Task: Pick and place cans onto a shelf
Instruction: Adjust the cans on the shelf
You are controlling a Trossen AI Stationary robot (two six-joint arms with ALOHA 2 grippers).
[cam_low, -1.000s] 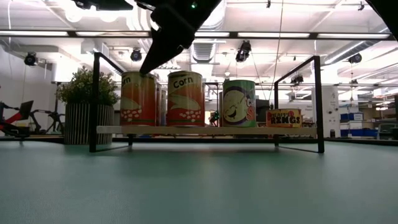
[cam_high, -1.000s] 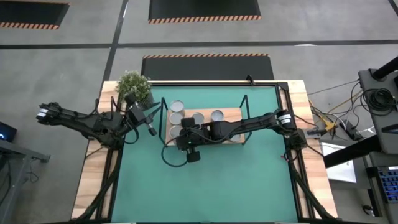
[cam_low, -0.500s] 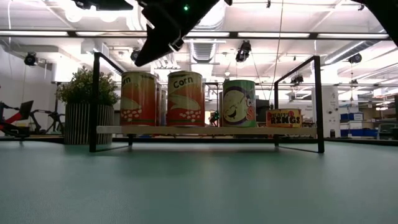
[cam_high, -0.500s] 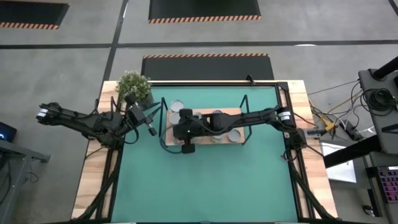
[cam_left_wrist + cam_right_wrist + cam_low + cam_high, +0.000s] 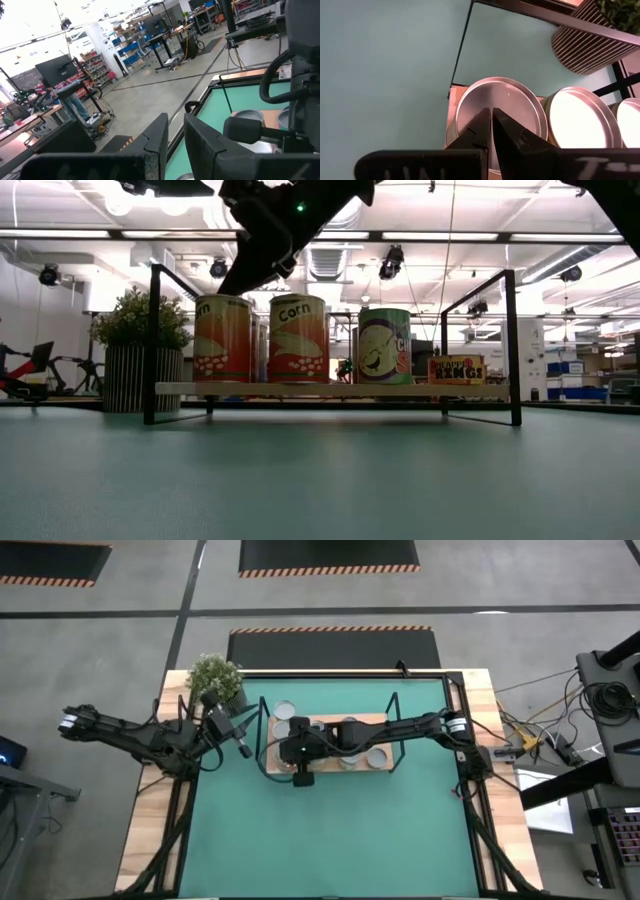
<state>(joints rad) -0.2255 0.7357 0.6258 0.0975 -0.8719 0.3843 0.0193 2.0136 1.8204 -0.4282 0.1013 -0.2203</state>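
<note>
Two dark, near-black arms here, built of slim jointed segments, the left arm (image 5: 140, 736) with a pale cap at its outer end and the right arm (image 5: 400, 730) carrying a pale band round a joint near its base. The right gripper (image 5: 492, 131) shows two flat, matt black fingers (image 5: 512, 137) tapering to blunt tips, a dark crossbar behind them bearing faint pale lettering, and up on its wrist housing a small green light (image 5: 298, 207) glows. The left gripper (image 5: 175, 131) has the same broad black slab-like fingers (image 5: 207, 140) on a black block.
</note>
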